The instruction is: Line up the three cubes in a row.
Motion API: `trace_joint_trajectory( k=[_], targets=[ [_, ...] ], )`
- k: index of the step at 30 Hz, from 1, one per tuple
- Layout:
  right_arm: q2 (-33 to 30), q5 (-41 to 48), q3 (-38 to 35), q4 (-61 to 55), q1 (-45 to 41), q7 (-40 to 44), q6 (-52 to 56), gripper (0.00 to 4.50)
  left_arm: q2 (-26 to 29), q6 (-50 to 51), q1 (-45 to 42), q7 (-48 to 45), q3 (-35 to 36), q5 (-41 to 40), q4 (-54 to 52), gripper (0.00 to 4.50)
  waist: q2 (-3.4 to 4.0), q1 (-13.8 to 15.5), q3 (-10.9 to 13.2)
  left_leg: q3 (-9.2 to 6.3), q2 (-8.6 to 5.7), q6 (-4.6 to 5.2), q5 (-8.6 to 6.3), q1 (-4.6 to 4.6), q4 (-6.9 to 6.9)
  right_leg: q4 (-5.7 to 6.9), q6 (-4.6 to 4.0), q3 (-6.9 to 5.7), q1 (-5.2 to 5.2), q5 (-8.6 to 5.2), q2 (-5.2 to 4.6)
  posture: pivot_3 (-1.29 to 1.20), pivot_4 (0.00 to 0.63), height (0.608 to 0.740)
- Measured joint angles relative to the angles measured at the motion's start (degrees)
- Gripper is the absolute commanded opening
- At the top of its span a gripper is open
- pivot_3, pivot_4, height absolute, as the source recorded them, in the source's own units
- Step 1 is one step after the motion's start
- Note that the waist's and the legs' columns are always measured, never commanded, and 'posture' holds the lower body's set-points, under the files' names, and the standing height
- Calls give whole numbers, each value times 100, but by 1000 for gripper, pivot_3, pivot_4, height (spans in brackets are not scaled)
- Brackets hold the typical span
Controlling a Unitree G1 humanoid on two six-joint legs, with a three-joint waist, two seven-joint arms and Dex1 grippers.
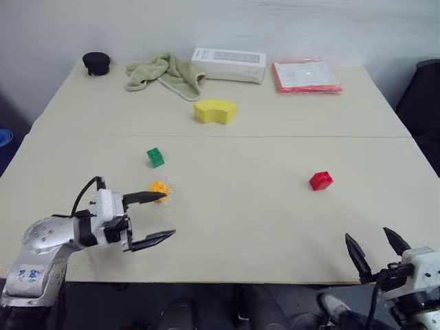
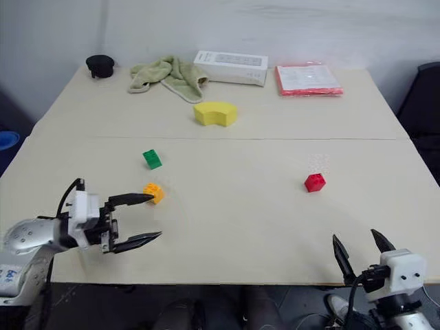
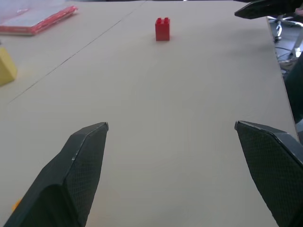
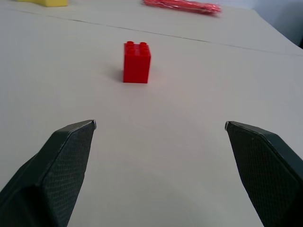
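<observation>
Three small studded cubes lie apart on the beige table (image 1: pixel 247 227). The green cube (image 1: pixel 155 157) is left of centre, the orange-yellow cube (image 2: pixel 154 192) sits nearer me, and the red cube (image 1: pixel 320 180) stands on the right, also facing the right wrist camera (image 4: pixel 137 62). My left gripper (image 1: pixel 158 217) is open low over the front left of the table, its upper fingertip overlapping the orange-yellow cube in view, nothing between the fingers. My right gripper (image 1: pixel 375 249) is open at the front right edge, pointing toward the red cube some way ahead.
A yellow curved foam block (image 1: pixel 215 111) lies behind the cubes. At the table's back are a green cloth (image 1: pixel 165 73), a white box (image 1: pixel 229 64), a red-pink packet (image 1: pixel 305 75) and a black round object (image 1: pixel 96 63). A dark chair (image 1: pixel 421 103) stands at the right.
</observation>
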Motion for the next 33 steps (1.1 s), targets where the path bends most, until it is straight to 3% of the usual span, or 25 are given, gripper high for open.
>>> trace_joint_trajectory(
  k=[7,10,19,22,29,33],
  targets=[
    [-902,188,342,-37,-1753,-152,1173,4500,-309,245,-355,90,-452,61,37,4496,0,-14,0,-2,-1,-29,19,8,13,9,4,6,-16,2,13,0,150,740],
    [-1212,182,582,478,-2559,-229,1849,4500,-318,271,-341,88,-561,152,27,4496,-1,17,1,-4,-1,-30,20,4,14,5,4,8,-19,2,16,0,150,740],
    [-1359,-225,1207,2328,-3938,-71,2205,4500,-333,210,-43,244,-623,326,-127,4496,0,63,1,-2,-4,-19,20,0,17,1,7,7,-19,4,10,0,150,740],
    [-1348,-250,1259,2852,-4197,126,2095,3934,-335,199,75,283,-635,374,-231,4500,0,62,1,-1,-4,-18,20,-1,16,1,8,7,-20,4,8,0,150,740],
    [-1386,-225,1258,3454,-4433,745,1722,1577,-335,198,115,391,-617,431,-238,4500,0,61,1,0,-4,-19,20,-1,17,2,10,7,-20,5,8,0,150,740],
    [-1942,-191,1494,3600,-4520,2325,923,1502,-334,195,120,395,-584,431,-237,4500,3,51,3,3,-3,3,8,1,16,1,12,7,-20,6,10,0,150,740]
  ],
)
